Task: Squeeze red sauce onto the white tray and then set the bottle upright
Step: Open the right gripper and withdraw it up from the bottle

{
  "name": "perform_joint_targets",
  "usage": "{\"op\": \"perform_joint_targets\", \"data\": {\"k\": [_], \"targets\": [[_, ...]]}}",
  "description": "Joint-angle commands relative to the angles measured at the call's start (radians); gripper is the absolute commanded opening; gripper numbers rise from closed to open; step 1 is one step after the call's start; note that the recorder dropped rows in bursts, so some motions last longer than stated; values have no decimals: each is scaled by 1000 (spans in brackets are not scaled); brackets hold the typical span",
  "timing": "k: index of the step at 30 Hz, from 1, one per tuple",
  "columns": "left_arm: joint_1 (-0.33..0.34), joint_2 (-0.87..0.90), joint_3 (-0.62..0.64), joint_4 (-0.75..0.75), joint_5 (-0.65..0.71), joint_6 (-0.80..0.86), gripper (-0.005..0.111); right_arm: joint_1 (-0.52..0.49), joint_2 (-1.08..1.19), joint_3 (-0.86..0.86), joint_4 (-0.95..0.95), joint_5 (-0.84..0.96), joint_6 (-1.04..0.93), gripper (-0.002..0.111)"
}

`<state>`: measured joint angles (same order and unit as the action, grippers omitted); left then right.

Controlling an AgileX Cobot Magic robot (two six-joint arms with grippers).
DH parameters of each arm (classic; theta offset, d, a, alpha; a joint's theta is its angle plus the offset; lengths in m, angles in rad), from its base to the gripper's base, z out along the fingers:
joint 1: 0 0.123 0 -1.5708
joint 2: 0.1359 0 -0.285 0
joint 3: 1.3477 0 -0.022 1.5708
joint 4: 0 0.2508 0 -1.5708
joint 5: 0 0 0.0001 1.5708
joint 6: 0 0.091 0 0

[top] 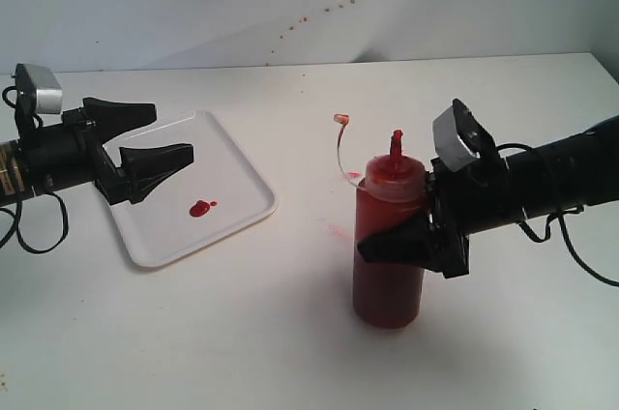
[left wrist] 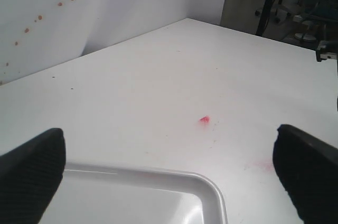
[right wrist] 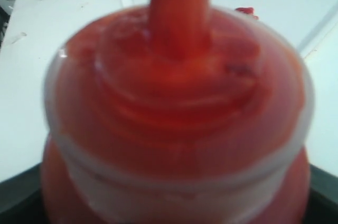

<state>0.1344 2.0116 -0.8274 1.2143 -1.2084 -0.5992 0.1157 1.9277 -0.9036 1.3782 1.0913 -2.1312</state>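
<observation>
In the exterior view, the white tray (top: pixel 253 199) is seen lying flat on the table (top: pixel 290 352), with a small blob of the red sauce (top: pixel 201 207) near its middle. The left gripper (top: pixel 172 131) is held above the tray's left part, its jaws spread wide and nothing between them. The bottle (top: pixel 387 289) is held upright to the right of the tray, well apart from it. It is clasped about its middle by the right gripper (top: pixel 382 239), one finger being pressed across its near side. The tip cap (top: pixel 340 120) is seen hanging loose on its tether, on the tray's side of the nozzle.

In the left wrist view, a rounded corner of the tray is framed between two widely parted fingers (left wrist: pixel 31 174). A small red spot (left wrist: pixel 204 120) is marked on the table beyond that corner.

In the right wrist view, the frame is filled by the blurred cap and nozzle of the bottle, and dark finger edges (right wrist: pixel 16 197) are seen close against both of its sides.
</observation>
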Motion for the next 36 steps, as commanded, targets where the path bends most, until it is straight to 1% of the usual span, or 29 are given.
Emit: {"op": "perform_joint_targets", "data": {"k": [1, 3, 6, 8, 12, 13, 16, 17, 18, 20, 26, 36], "targets": [[-6, -9, -5, -8, -13, 7, 105, 5, 8, 0, 7, 93, -12, 0], [-6, -9, -5, -8, -13, 7, 105, 5, 8, 0, 7, 89, -12, 0], [-6, -9, -5, -8, -13, 7, 105, 5, 8, 0, -28, 90, -12, 8], [-6, -9, -5, -8, -13, 7, 105, 5, 8, 0, -45, 88, -12, 21], [-6, -9, -5, -8, -13, 8, 105, 5, 8, 0, -45, 71, -12, 57], [-6, -9, -5, -8, -13, 8, 105, 5, 8, 0, -40, 67, -12, 67], [-6, -9, -5, -8, -13, 8, 105, 5, 8, 0, 14, 67, -12, 84], [-6, -9, -5, -8, -13, 8, 105, 5, 8, 0, 28, 67, -12, 87], [-6, -9, -5, -8, -13, 8, 105, 5, 8, 0, 44, 67, -12, 90], [-6, -9, -5, -8, -13, 8, 105, 5, 8, 0, 61, 67, -12, 92], [-6, -9, -5, -8, -13, 6, 105, 5, 8, 0, 65, 130, -12, 92], [-6, -9, -5, -8, -13, 8, 105, 5, -47, -2, 62, 130, -12, 92]]}}
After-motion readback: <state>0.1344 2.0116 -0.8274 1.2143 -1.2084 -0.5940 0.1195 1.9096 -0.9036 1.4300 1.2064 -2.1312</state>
